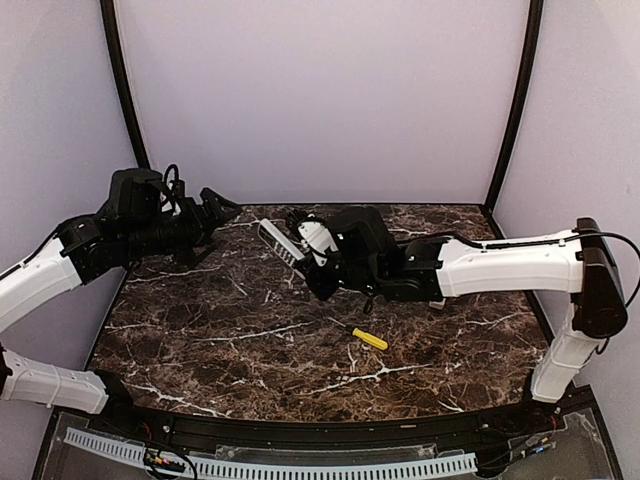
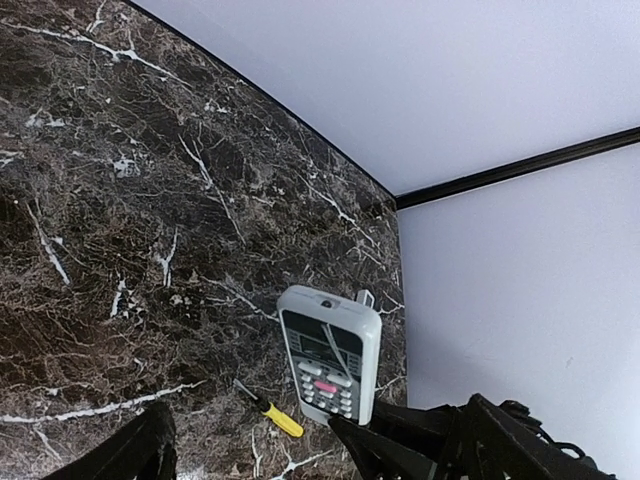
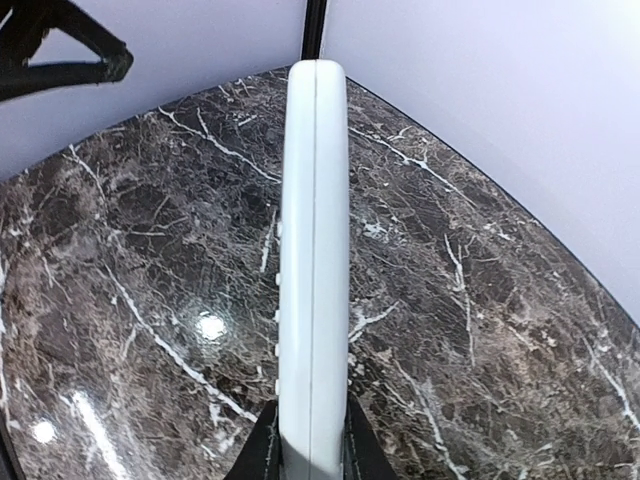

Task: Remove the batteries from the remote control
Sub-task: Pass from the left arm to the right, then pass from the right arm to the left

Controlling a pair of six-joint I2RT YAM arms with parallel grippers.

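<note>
My right gripper is shut on the lower end of the white remote control and holds it above the table at the back middle. The right wrist view shows the remote edge-on, clamped between both fingers. From the left wrist the remote shows its button face, tilted. My left gripper is open, a little left of the remote and apart from it, with its fingers spread wide. The batteries are hidden.
A yellow-handled screwdriver lies on the dark marble table right of centre, also seen from the left wrist. Pale walls close the back and sides, with black corner posts.
</note>
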